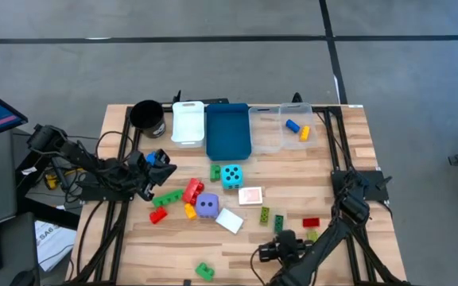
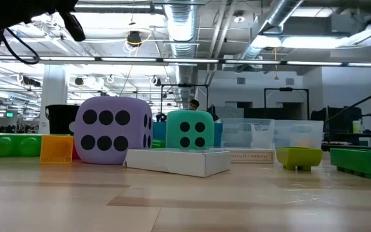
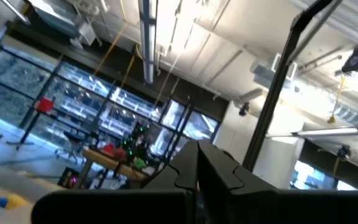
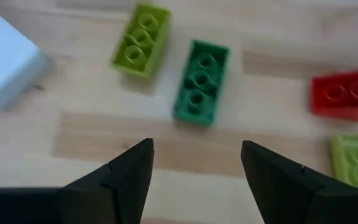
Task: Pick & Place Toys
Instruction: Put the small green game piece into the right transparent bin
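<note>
- Right gripper (image 4: 194,171) is hovering over the near-right part of the table (image 1: 372,143), fingers standing apart with nothing between them, aimed at the dark green brick (image 4: 201,81) just ahead.
- Left gripper (image 1: 159,163) is waiting above the left side of the table, near the black cup (image 1: 147,116), fingers pressed together and holding nothing.
- Progress, as a judgement: early. Only a blue brick (image 1: 292,125) and a yellow brick (image 1: 304,133) are lying in the clear bin (image 1: 270,135); the white bin (image 1: 188,123) and blue bin (image 1: 228,131) are showing no toys.
- Still lying loose on the wood: the cyan die (image 1: 231,175), the purple die (image 1: 207,206), white cards (image 1: 230,220), and scattered bricks, including a red brick (image 4: 347,93) and a lime brick (image 4: 140,41).
- Dark green brick is lying flat, studs down, in line between the open fingers. Its long axis is running away from the gripper, slightly slanted, so the fingers would be closing across its short sides.
- Lime brick beside it is slanted further; the two are apart, not touching.
</note>
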Robot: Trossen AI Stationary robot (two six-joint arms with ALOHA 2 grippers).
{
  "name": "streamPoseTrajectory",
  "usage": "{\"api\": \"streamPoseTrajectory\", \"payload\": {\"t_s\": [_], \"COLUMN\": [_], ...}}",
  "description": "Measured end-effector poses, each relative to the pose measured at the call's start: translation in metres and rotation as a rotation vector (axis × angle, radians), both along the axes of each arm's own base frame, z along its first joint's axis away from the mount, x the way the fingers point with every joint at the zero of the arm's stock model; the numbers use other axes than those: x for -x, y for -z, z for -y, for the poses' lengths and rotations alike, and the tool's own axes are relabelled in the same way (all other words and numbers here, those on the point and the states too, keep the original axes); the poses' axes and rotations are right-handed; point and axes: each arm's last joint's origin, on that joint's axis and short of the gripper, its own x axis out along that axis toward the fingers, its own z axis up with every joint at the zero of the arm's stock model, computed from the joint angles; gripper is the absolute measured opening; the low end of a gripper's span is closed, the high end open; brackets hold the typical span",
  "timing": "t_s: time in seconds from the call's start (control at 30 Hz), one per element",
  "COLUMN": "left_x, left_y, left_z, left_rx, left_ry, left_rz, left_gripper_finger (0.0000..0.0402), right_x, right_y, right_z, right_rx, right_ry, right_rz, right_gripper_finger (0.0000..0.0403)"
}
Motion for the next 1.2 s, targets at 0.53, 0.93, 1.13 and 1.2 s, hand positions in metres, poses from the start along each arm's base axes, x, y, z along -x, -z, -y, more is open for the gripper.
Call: {"api": "streamPoseTrajectory", "payload": {"t_s": [0.53, 0.93, 1.13, 1.2], "left_x": [0.000, -0.001, -0.001, -0.001], "left_y": [0.000, 0.001, 0.001, 0.001], "left_z": [0.000, 0.003, 0.004, 0.004], "left_rx": [0.050, 0.018, 0.015, 0.015], "left_ry": [0.030, 0.130, 0.136, 0.136], "left_rz": [0.003, 0.006, 0.007, 0.007], "left_gripper_finger": [0.0000, 0.0000, 0.0000, 0.0000], "right_x": [-0.015, -0.010, -0.016, -0.018], "right_y": [0.008, 0.037, 0.039, 0.039], "right_z": [0.023, 0.034, 0.035, 0.035], "right_rx": [0.026, 0.008, 0.020, 0.021], "right_ry": [0.053, 0.099, 0.066, 0.059], "right_rz": [-0.033, -0.085, -0.012, 0.000], "right_gripper_finger": [0.0239, 0.0239, 0.0239, 0.0239]}}
